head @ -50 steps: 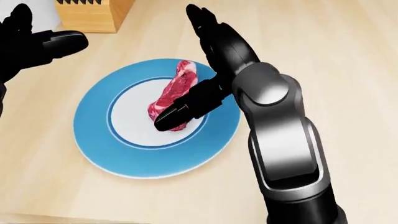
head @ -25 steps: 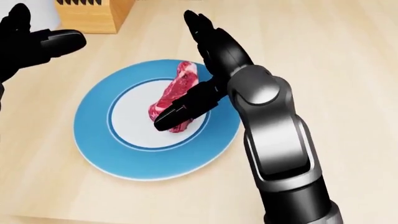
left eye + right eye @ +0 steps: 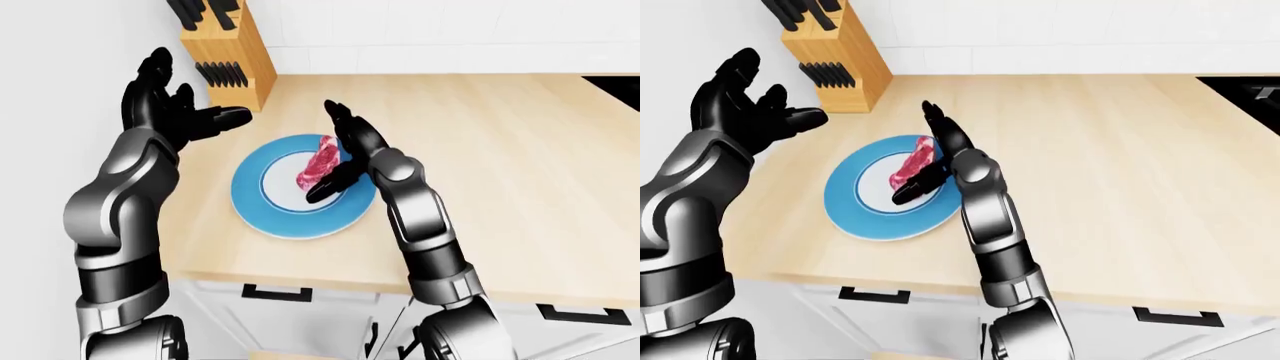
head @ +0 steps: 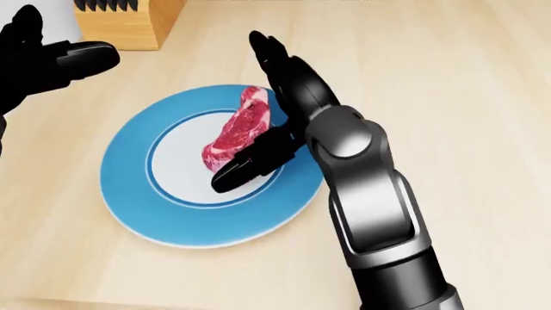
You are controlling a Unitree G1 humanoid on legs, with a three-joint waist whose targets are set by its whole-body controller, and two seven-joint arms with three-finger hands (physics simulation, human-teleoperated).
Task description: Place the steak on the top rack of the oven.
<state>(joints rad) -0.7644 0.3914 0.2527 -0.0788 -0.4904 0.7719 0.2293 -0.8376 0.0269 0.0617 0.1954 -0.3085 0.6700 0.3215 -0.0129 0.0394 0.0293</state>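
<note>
Right hand [image 4: 274, 110] has edged left against the steak [image 4: 235, 131] on the blue plate [image 4: 129, 194], fingers open, thumb underneath. Close thumb and fingers together before lifting. Left hand [image 3: 165, 112] open, idle.

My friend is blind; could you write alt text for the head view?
A raw steak lies on a blue-rimmed plate on a wooden counter, the robot's open right hand against it. The left hand hovers open near a knife block.
</note>
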